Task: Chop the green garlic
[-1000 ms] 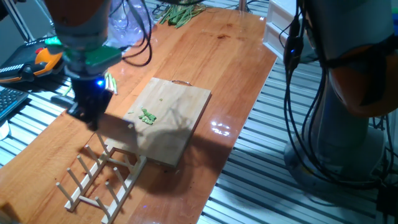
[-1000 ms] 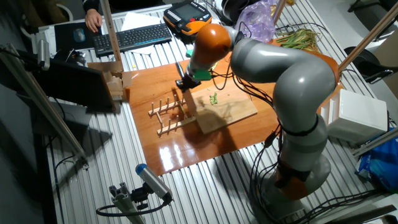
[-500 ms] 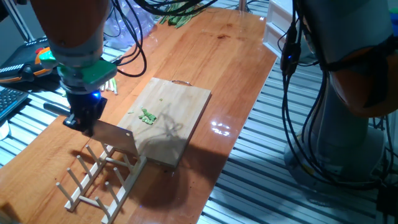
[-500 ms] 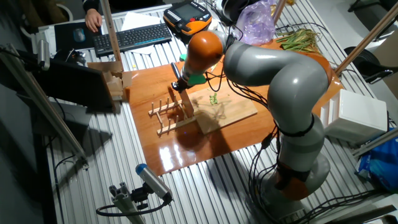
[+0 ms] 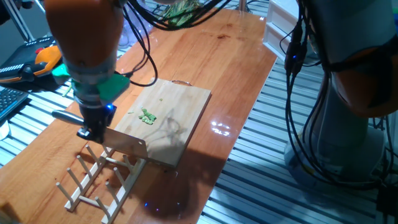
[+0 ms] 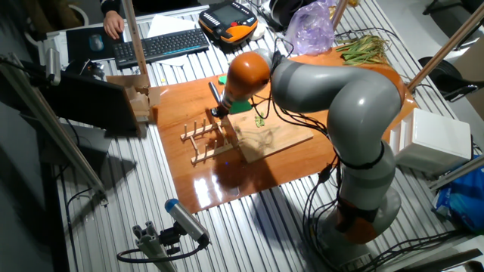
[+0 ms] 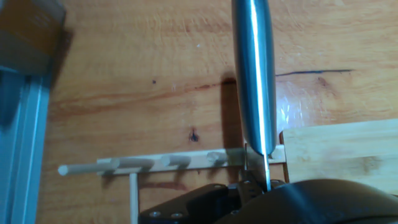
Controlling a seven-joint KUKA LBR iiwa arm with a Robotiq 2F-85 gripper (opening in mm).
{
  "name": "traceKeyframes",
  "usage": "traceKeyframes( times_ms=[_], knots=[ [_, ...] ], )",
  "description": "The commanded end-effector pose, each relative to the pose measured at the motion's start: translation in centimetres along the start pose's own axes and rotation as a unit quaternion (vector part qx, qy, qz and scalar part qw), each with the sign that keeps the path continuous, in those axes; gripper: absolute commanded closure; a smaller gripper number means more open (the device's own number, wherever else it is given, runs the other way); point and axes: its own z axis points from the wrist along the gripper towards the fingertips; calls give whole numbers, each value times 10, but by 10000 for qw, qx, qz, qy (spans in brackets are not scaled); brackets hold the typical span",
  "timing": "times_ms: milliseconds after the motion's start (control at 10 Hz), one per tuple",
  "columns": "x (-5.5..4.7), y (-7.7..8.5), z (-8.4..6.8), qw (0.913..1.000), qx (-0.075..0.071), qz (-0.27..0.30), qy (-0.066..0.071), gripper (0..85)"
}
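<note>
The green garlic (image 5: 147, 116) lies as a small cluster of bright-green bits on the wooden cutting board (image 5: 183, 102), and it also shows in the other fixed view as the green garlic (image 6: 259, 120). My gripper (image 5: 93, 129) hangs left of the board, shut on the handle of a broad steel knife (image 5: 126, 144). The blade sits just over the far end of a wooden peg rack (image 5: 99, 177). In the hand view the knife (image 7: 254, 81) runs edge-on away from the gripper (image 7: 255, 186), above the rack's rail (image 7: 155, 163). A corner of the board (image 7: 339, 152) lies at right.
A bundle of green stalks (image 6: 363, 47) and a purple bag (image 6: 314, 26) lie at the table's far end. An orange pendant (image 6: 231, 15) and a keyboard (image 6: 162, 45) sit beyond the table edge. A white box (image 6: 439, 140) stands beside the arm's base.
The gripper has carried the knife down a little, still by the board's left edge and over the peg rack. The green bits have not moved.
</note>
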Motion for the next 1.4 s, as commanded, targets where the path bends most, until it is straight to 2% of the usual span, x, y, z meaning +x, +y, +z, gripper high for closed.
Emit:
traceKeyframes(
  times_ms=[0,100,200,300,600,800,1000,1300],
  knots=[
    [3,1,0,9999,88,-56,59,850],
    [5,1,-2,9998,107,-75,114,850],
    [5,1,-2,9996,205,-124,120,850],
    [5,0,-1,9996,220,-142,121,850],
    [14,0,11,9992,351,-183,68,850],
    [18,-4,18,9992,350,-198,84,850],
    [20,-8,28,9991,345,-229,38,850],
    [20,-7,40,9992,355,-170,-2,850]
  ],
)
